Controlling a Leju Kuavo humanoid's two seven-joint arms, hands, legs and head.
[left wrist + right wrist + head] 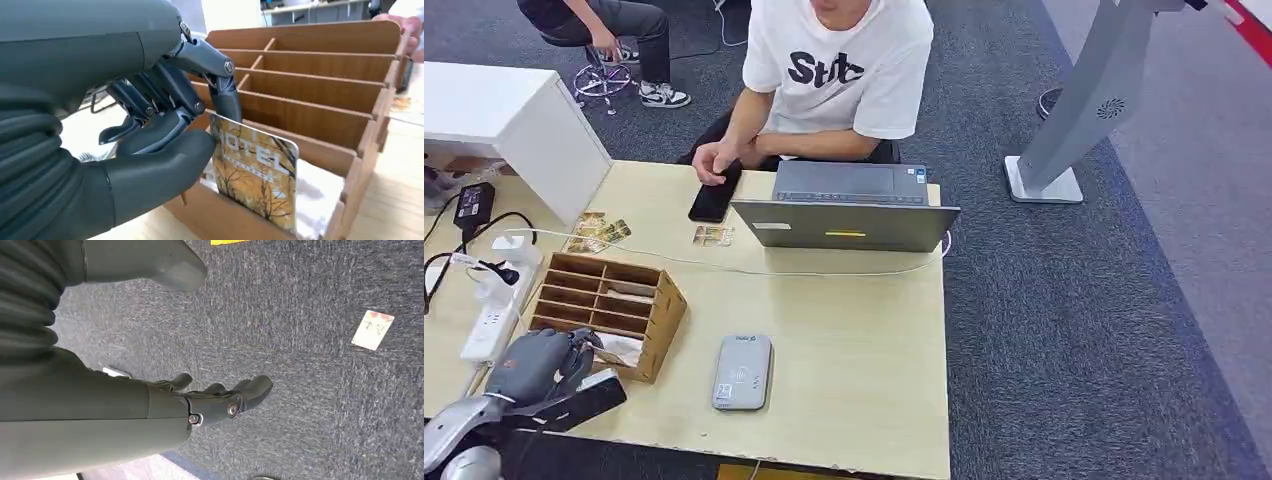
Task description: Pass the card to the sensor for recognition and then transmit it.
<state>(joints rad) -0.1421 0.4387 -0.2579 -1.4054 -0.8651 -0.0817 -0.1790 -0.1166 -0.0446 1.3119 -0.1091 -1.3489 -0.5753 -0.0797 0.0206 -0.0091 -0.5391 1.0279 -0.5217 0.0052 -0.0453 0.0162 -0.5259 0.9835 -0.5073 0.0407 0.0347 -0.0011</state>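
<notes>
Pale wood desk [854, 320] seen from the head view, bounded on the right by dark carpet. Brown wooden organizer [609, 295] stood near the desk's left front, with the left hand [539, 365] against its near end. Grey card sensor [742, 372] lay flat just beside the organizer, close to the front edge, with bare desk to its right. Open laptop [849, 205] sat at the far edge in front of a seated person [834, 70]; a black phone [712, 200] and loose cards [599, 232] lay to its left.

From the left wrist view, saw the hotel card [256, 179] held upright over the organizer's nearest compartment, pinched at its edge between thumb and fingers [227, 102].

From the right wrist view, saw the right hand [220, 400] hanging above grey carpet, fingers loosely apart and holding nothing.
</notes>
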